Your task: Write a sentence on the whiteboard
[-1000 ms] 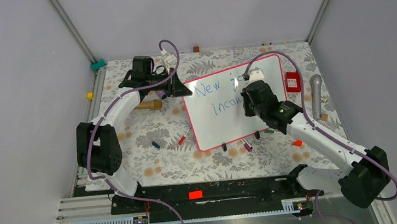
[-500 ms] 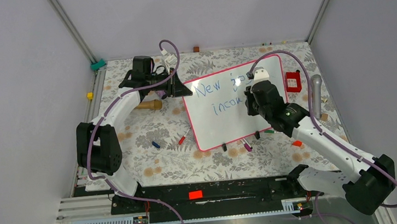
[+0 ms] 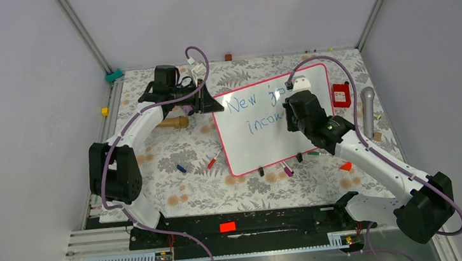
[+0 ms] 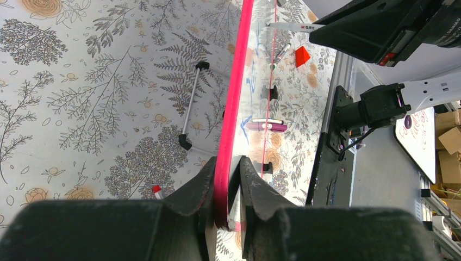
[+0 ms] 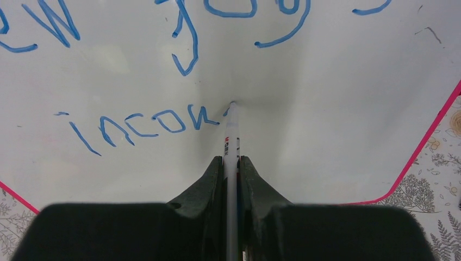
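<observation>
The whiteboard (image 3: 262, 143), glossy white with a pink-red frame, stands tilted on the floral table. My left gripper (image 3: 208, 102) is shut on its upper left corner; in the left wrist view the red frame edge (image 4: 234, 103) runs between the gripper (image 4: 227, 179) tips. My right gripper (image 3: 291, 119) is shut on a white marker (image 5: 231, 141) whose tip touches the board. The sentence (image 5: 147, 122) is blue writing in two lines, "New jog" over "incour"; the marker tip rests at the end of the lower line. The sentence also shows in the top view (image 3: 253, 112).
Loose markers and caps (image 3: 211, 163) lie on the table in front of the board. A red box (image 3: 340, 95) and a grey microphone (image 3: 368, 109) sit right of it. A wooden piece (image 3: 174, 122) lies under the left arm. Black clips (image 3: 261, 172) line the board's near edge.
My right gripper shifted slightly along the lower line with the marker on the board. The left arm and the board have not moved.
</observation>
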Controlling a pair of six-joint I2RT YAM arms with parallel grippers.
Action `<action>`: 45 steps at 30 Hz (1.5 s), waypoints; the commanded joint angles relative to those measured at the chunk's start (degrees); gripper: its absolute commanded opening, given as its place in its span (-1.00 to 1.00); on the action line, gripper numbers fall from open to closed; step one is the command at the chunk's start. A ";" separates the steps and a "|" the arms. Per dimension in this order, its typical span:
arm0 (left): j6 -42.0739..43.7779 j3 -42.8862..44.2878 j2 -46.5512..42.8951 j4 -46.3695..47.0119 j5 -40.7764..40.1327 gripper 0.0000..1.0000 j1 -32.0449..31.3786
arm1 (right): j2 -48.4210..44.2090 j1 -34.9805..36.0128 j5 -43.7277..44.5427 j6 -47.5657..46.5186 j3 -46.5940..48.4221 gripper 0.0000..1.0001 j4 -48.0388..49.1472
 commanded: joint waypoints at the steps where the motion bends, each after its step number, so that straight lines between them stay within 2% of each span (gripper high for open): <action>1: 7.42 0.70 -0.05 1.51 -7.56 -0.76 -1.58 | 0.43 -1.04 1.66 -0.70 3.15 -1.00 1.70; 12: 7.43 0.71 -0.14 1.46 -7.61 -0.77 -1.56 | 1.48 -1.53 -1.11 -0.01 3.15 -1.00 2.30; 19: 7.36 0.78 -0.17 1.48 -7.44 -0.76 -1.57 | -0.78 -1.54 -1.11 1.47 -1.14 -1.00 1.11; 20: 7.32 0.78 -0.18 1.48 -7.33 -0.77 -1.56 | -5.05 -1.55 -1.24 1.63 -1.74 -1.00 0.87; 21: 7.34 0.79 -0.19 1.51 -7.39 -0.77 -1.64 | -1.89 -1.55 -1.30 1.78 -2.38 -1.00 0.62; 27: 7.42 0.80 -0.48 1.45 -7.52 -0.77 -1.56 | -2.62 -1.53 -0.90 2.06 -4.95 -1.00 0.62; 45: 7.51 0.66 -0.49 1.46 -7.51 -0.77 -1.61 | 2.57 -2.25 -0.75 0.67 3.35 -1.00 0.96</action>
